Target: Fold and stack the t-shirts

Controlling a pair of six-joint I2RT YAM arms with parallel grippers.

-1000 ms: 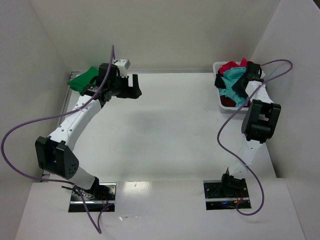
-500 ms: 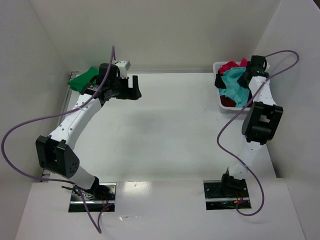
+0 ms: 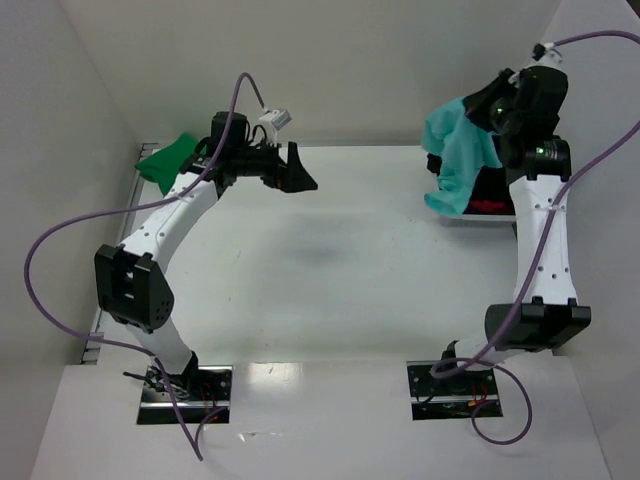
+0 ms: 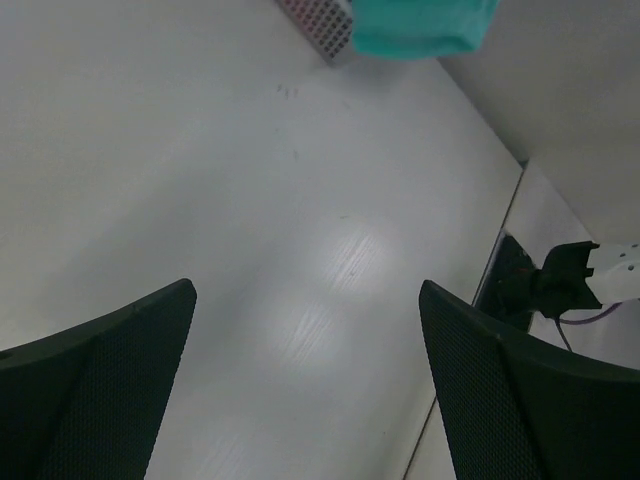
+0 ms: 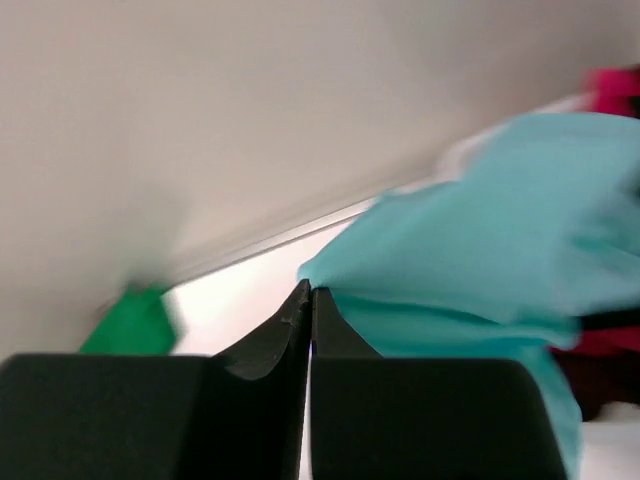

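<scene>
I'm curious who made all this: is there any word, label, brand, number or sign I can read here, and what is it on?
None: no text can be read in any view.
The teal t-shirt hanging from the right gripper, the green t-shirt and the table are all plain.

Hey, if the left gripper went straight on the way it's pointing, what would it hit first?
Most likely the bare table: the left gripper, fingers open, tilts down toward it with nothing between. The hanging teal t-shirt sits farther off, above that line.
</scene>
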